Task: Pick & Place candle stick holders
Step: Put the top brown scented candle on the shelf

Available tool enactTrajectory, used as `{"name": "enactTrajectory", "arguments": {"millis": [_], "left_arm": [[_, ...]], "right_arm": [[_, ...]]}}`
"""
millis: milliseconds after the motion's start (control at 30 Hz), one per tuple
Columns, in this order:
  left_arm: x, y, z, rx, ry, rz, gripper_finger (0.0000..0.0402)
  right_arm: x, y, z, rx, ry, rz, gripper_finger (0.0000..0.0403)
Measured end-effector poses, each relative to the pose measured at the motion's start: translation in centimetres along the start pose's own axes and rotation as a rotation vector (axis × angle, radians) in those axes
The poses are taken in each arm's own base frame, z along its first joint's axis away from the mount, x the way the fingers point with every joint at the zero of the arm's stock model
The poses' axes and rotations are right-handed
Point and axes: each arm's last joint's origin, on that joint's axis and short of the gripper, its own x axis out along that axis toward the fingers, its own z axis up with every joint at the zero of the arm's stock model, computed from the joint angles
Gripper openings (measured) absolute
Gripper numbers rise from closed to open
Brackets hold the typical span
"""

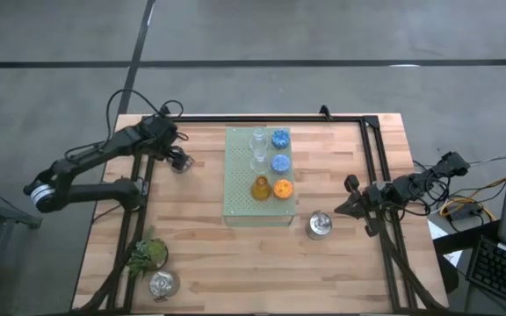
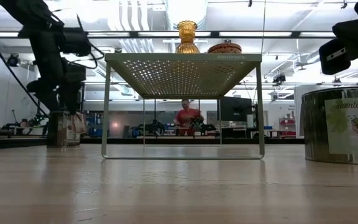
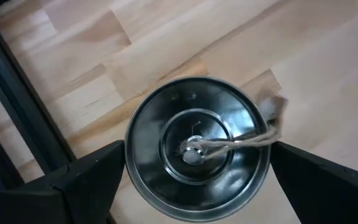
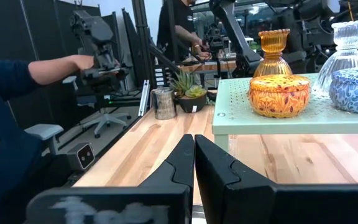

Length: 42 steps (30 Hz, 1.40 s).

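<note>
Left gripper (image 3: pixel 194 180) spread wide, fingers straddling a silver candle holder (image 3: pixel 197 146) directly beneath it on the table (image 1: pixel 209 246), not clamped, right gripper (image 4: pixel 193 152) clenched empty, another silver holder (image 1: pixel 320 226) just beside it, board (image 1: pixel 240 202) beyond with coloured holders.

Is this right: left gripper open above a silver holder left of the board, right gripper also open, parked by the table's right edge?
Not quite: the right gripper is shut, its fingers pressed together in the right wrist view. The rest holds: the left gripper is open, a finger on either side of a silver holder, left of the board, and the right gripper waits near the table's right edge.
</note>
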Motion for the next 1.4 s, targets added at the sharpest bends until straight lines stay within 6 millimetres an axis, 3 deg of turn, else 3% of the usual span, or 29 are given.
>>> {"name": "enactTrajectory", "arguments": {"millis": [967, 1233, 1400], "left_arm": [[3.1, -0.5, 0.8, 0.075, 0.071, 0.007, 0.0396], [3.1, -0.5, 0.8, 0.075, 0.07, 0.002, 0.0359], [3.1, -0.5, 0.8, 0.075, 0.071, -0.006, 0.0359]], "right_arm": [[0.0, 0.0, 0.0, 0.0, 0.0, 0.0, 0.0009], [0.0, 0.0, 0.0, 0.0, 0.0, 0.0, 0.0009], [0.0, 0.0, 0.0, 0.0, 0.0, 0.0, 0.0009]]}}
